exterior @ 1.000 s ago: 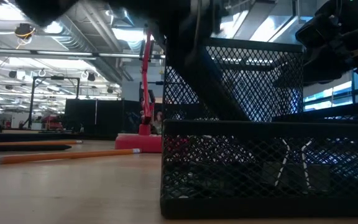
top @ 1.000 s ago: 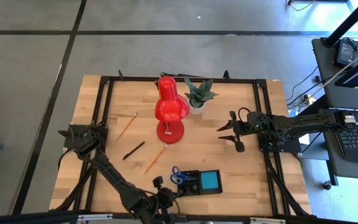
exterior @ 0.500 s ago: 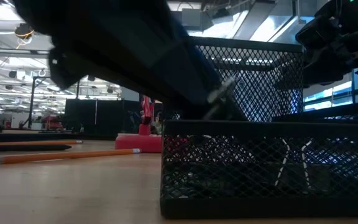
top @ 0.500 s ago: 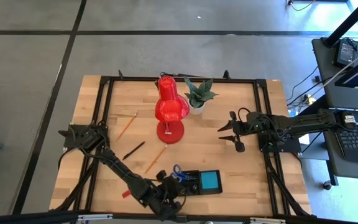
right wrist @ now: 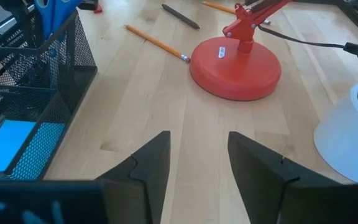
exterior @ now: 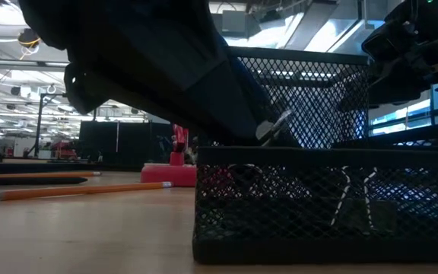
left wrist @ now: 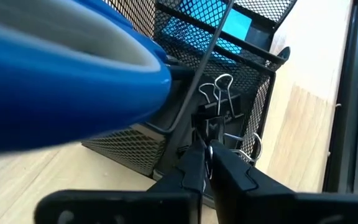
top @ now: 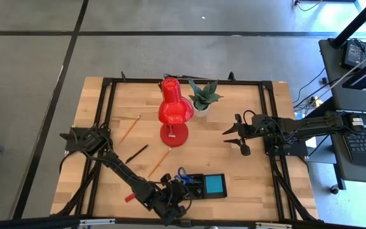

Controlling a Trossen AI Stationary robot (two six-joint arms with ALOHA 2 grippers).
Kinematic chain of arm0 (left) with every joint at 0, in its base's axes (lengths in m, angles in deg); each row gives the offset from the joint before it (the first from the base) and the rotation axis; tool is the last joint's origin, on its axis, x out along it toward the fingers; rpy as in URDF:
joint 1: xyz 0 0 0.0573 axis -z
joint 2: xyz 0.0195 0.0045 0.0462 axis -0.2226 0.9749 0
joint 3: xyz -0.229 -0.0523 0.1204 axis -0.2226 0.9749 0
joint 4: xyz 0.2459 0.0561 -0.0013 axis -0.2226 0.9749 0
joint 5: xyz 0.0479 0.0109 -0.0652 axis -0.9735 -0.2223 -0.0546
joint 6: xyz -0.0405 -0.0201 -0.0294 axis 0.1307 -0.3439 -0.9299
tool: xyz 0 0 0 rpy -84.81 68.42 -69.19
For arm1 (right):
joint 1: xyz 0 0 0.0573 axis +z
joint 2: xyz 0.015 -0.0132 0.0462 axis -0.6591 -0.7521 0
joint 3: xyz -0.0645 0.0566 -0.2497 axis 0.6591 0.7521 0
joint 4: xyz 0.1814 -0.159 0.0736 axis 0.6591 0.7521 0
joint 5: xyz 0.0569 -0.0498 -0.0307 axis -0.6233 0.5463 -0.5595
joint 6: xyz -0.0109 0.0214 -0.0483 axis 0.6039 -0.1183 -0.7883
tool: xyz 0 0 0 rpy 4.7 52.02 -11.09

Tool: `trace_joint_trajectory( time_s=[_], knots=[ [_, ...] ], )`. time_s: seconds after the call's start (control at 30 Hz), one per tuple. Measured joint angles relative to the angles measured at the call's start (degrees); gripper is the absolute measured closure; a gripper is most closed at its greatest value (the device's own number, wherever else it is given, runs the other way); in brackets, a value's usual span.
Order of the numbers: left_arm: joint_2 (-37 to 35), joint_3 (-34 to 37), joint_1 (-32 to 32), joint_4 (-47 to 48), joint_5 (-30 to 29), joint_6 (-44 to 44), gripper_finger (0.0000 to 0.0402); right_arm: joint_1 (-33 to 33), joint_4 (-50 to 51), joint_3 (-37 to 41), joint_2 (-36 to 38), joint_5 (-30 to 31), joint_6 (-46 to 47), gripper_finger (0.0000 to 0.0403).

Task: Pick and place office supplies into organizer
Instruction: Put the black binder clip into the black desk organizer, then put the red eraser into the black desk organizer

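Setting: wooden surface (top: 196, 149) in a dark frame, grey floor all round; the low view looks into a lit hall behind.
Left claw (left wrist: 205, 155): at the near edge of the surface, reaching into the mesh organizer (top: 199, 187); its fingers stand nearly together over a black binder clip (left wrist: 213, 115) with silver wire handles. Whether it grips the clip, I cannot tell.
Scissors (top: 180, 175): blue-handled, standing in the organizer's tall compartment, just beside the left claw; the handle fills the near part of the left wrist view.
Note pad (top: 214, 184): blue square, lying in the organizer's compartment on the right-arm side.
Small red block (top: 129, 198): on the surface beside the left arm.
Pencils: one orange pencil (top: 159, 161) between lamp base and organizer, another (top: 129, 128) toward the left-arm side.
Black pen (top: 136, 154): between the two pencils.
Red desk lamp (top: 173, 114): mid-surface, with a potted plant (top: 203, 97) just beside it.
Right claw (right wrist: 199, 158): well apart on the right side, jaws spread, holding nothing.
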State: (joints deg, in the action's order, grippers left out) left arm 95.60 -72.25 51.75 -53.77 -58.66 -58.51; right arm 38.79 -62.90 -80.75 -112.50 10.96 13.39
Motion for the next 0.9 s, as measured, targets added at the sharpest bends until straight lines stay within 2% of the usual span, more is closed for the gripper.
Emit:
trace_joint_trajectory(
  time_s=[0.27,0.53,0.7,0.9],
  knots=[
    [0.0,0.0,-0.01,0.22,0.09,0.04,0.0345,-0.01,0.0,0.0,-0.02,0.01,0.0,0.0238],
    [-2.34,0.01,0.29,2.97,5.24,0.38,0.0331,-0.01,-0.01,0.01,-0.02,0.0,0.0,0.0238],
    [-6.13,0.04,0.36,7.09,10.99,1.55,0.0331,0.0,-0.04,0.01,-0.01,-0.01,0.0,0.0238],
    [-9.07,0.04,0.88,7.46,20.3,3.94,0.0329,-0.01,-0.03,0.0,-0.02,-0.01,-0.02,0.0238]
  ],
)
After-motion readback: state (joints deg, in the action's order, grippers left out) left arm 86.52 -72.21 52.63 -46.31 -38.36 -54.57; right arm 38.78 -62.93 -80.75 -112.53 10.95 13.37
